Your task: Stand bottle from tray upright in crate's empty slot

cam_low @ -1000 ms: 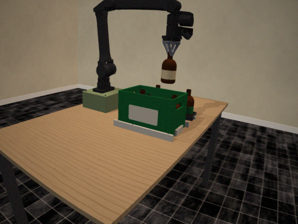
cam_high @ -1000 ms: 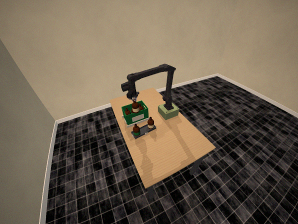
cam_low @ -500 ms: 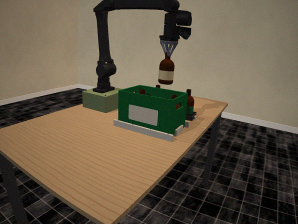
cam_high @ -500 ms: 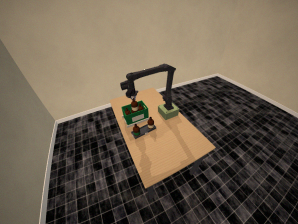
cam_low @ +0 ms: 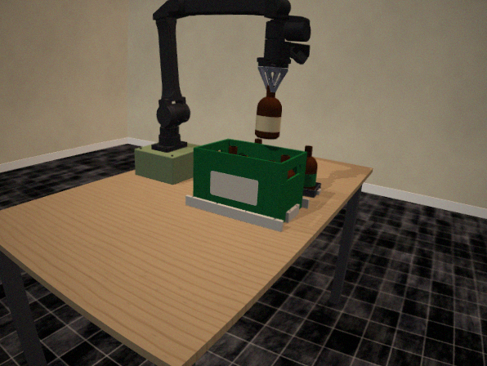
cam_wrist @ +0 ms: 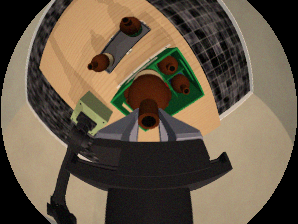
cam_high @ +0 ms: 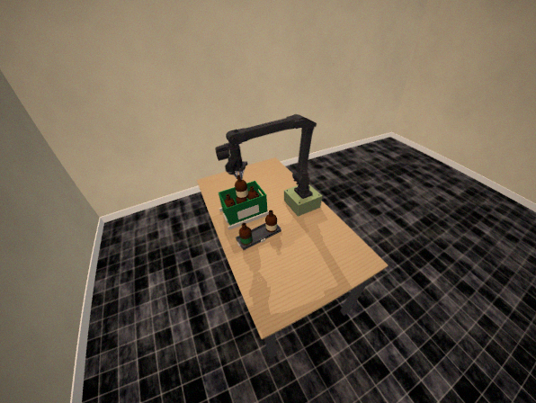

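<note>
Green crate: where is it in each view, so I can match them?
Top: left of centre, beyond the tray.
Exterior: centre, below the raised bottle.
Wrist: right of centre, partly behind that bottle.
Shared landmark: the pale green block under the arm.
</note>
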